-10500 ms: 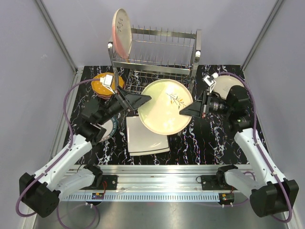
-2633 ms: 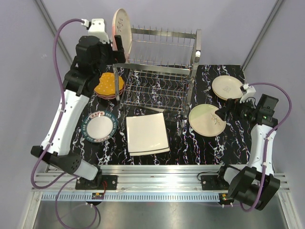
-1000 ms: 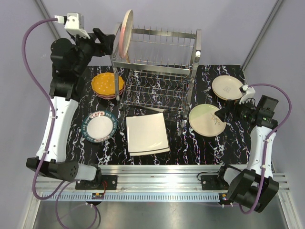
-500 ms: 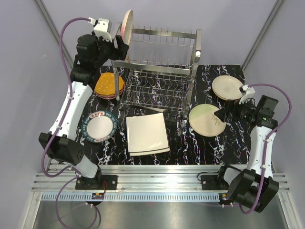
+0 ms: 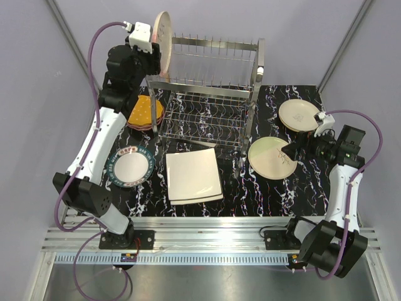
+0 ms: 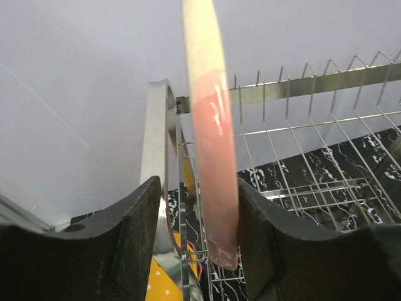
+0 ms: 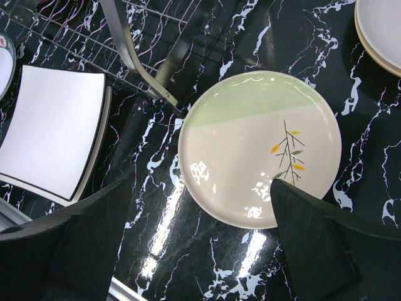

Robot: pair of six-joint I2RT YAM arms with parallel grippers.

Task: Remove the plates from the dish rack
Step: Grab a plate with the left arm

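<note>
Here, the left gripper (image 6: 199, 185) straddles the rim of a pink-and-cream round plate (image 6: 210, 125), which stands upright at the left end of the upper tier of the tall chrome wire dish rack (image 5: 213, 88). Its jaws are not yet clamped, and a gap shows on one side. The rack stands at the far edge of the black marbled worktop (image 5: 276, 188), and the right gripper (image 7: 200, 188) hovers with jaws spread wide and empty over a cream-and-green round plate (image 7: 263, 125) lying near the worktop's right edge.
</note>
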